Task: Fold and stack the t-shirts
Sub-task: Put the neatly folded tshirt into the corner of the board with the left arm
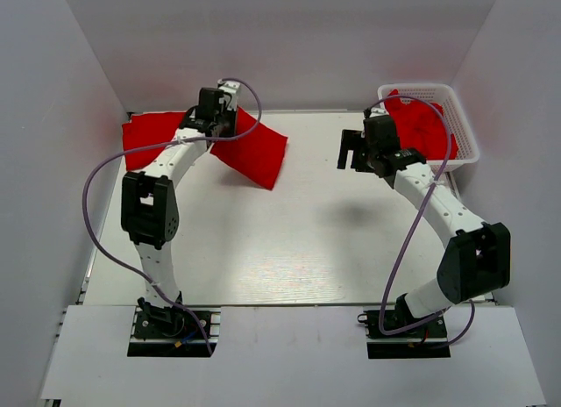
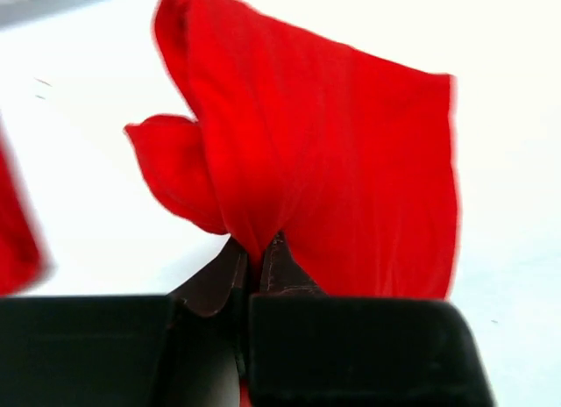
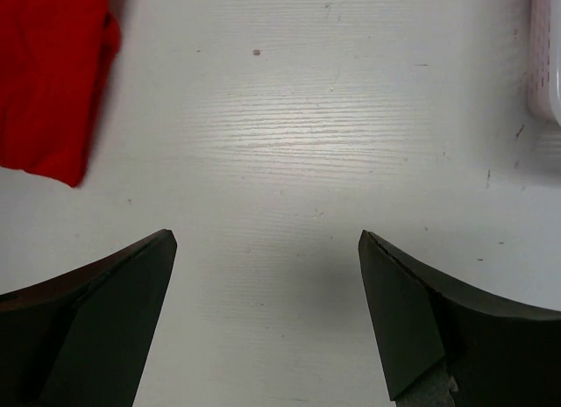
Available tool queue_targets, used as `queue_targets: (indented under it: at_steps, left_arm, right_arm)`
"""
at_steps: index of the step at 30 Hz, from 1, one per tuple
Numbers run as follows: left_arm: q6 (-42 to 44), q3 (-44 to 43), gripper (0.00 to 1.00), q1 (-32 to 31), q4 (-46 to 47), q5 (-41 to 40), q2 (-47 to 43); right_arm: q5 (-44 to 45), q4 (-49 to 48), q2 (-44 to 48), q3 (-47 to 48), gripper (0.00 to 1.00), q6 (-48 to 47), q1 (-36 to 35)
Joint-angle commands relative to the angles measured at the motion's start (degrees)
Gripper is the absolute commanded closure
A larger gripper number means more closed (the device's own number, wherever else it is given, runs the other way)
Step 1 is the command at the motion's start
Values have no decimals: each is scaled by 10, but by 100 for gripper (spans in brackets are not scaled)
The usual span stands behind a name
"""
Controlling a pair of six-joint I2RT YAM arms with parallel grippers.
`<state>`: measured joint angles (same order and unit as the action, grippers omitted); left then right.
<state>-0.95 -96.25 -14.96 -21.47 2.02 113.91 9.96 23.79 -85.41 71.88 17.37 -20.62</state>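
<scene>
A bright red t-shirt (image 1: 259, 153) is at the back left of the table, one side lifted off the surface. My left gripper (image 1: 228, 124) is shut on a bunched fold of it. In the left wrist view the t-shirt (image 2: 351, 161) fans out from where the fingertips (image 2: 280, 262) pinch it. More red cloth (image 1: 149, 139) lies flat to the left of the arm; the arm hides whether it joins the held shirt. My right gripper (image 1: 352, 153) hovers open over bare table near the basket, nothing between its fingers (image 3: 412, 319). Further red t-shirts (image 1: 421, 122) fill the basket.
The white lattice basket (image 1: 465, 135) stands at the back right corner, its edge (image 3: 548, 65) showing in the right wrist view. White walls close in the table on the left, back and right. A red shirt corner (image 3: 48, 74) shows ahead and left of the right gripper.
</scene>
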Motion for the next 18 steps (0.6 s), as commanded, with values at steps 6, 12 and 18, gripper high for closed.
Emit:
queue_targets:
  at_steps: [6,12,18]
  left_arm:
    - [137,-88,100,48,-11,0,-10]
    - [216,-168,100,87,-43,10,38]
    - [250,-188,100,131,-43,15,38]
  right_arm:
    - [26,-38,-8,19,10,-15,3]
    - [21,-21,-45,56,10,-22,2]
    - [7,-9,-85,101,10,-29,2]
